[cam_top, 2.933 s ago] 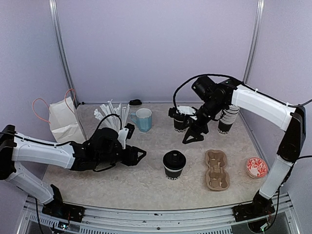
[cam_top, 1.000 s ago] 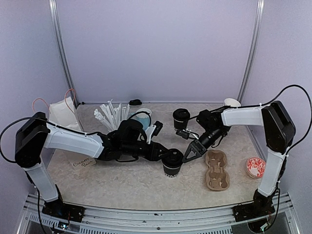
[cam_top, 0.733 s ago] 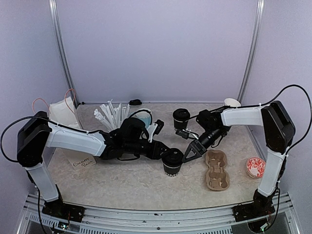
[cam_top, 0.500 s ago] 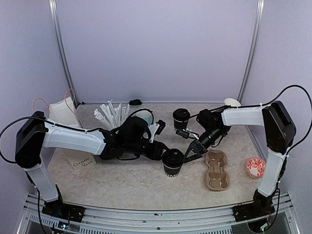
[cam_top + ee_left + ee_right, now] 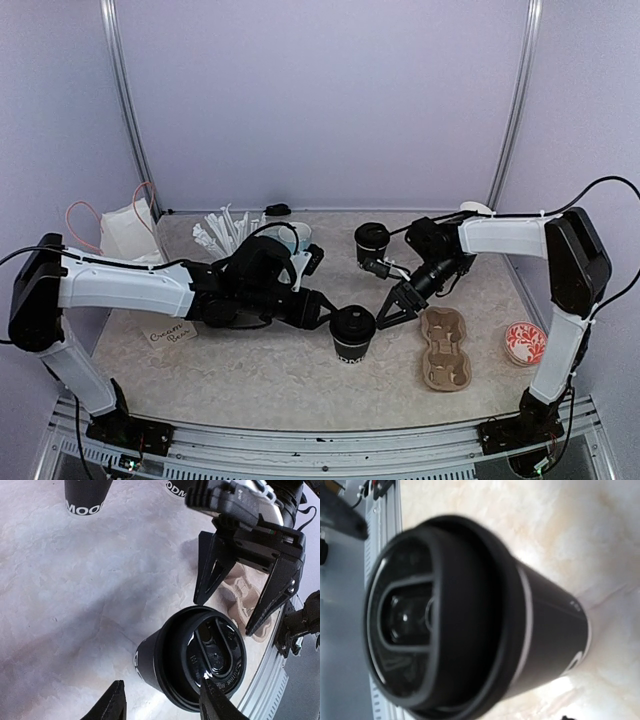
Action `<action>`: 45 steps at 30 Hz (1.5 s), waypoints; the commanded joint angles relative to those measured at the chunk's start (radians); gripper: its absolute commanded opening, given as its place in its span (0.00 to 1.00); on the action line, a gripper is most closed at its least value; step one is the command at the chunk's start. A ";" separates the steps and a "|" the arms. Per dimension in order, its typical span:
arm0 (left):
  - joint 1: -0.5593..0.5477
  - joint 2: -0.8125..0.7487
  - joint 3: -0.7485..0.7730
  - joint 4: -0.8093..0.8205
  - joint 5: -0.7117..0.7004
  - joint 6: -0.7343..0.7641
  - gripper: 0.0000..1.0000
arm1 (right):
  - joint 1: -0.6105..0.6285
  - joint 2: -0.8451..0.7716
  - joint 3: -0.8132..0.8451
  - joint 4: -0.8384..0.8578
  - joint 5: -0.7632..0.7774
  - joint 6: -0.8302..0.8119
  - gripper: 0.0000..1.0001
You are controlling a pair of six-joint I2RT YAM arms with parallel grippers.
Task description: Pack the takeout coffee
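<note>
One takeout coffee cup (image 5: 352,335), black with a round black lid, stands mid-table. It shows close up in the left wrist view (image 5: 200,665) and fills the right wrist view (image 5: 470,615). My left gripper (image 5: 322,310) is just left of it, jaws open (image 5: 162,681), with the cup's side between the fingertips and no grip. My right gripper (image 5: 393,312) is open at the cup's right, and its two fingers (image 5: 210,570) point down beside the lid. A second lidded cup (image 5: 372,243) stands behind.
A brown pulp cup carrier (image 5: 443,347) lies right of the cup. A light blue mug (image 5: 292,236) and a cup of white sticks (image 5: 225,232) sit behind my left arm. There is a white paper bag (image 5: 125,232) at far left, a note card (image 5: 170,335), and a red-patterned disc (image 5: 525,342) at far right.
My left gripper has closed a little and moved in to the left of the cup. The right gripper has come down beside it. The cup stands where it was.
</note>
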 commanded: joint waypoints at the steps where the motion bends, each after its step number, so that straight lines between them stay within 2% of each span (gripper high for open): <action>1: 0.025 -0.031 -0.044 -0.023 0.021 -0.120 0.45 | -0.015 -0.011 0.042 -0.017 -0.020 -0.012 0.64; 7: 0.040 -0.024 -0.080 0.085 0.114 -0.234 0.34 | -0.021 0.016 0.066 -0.020 -0.033 -0.001 0.57; 19: 0.044 0.018 -0.081 0.129 0.186 -0.254 0.31 | -0.031 0.028 0.052 0.007 0.000 0.031 0.47; 32: 0.044 0.060 -0.071 0.114 0.205 -0.243 0.31 | -0.027 0.094 0.084 -0.007 -0.034 0.033 0.51; 39: 0.047 0.131 -0.028 -0.043 0.142 -0.190 0.31 | -0.015 0.116 0.063 0.000 -0.016 0.043 0.51; 45: 0.063 0.207 -0.016 -0.179 0.025 -0.112 0.28 | -0.008 0.167 -0.003 0.023 0.101 0.098 0.49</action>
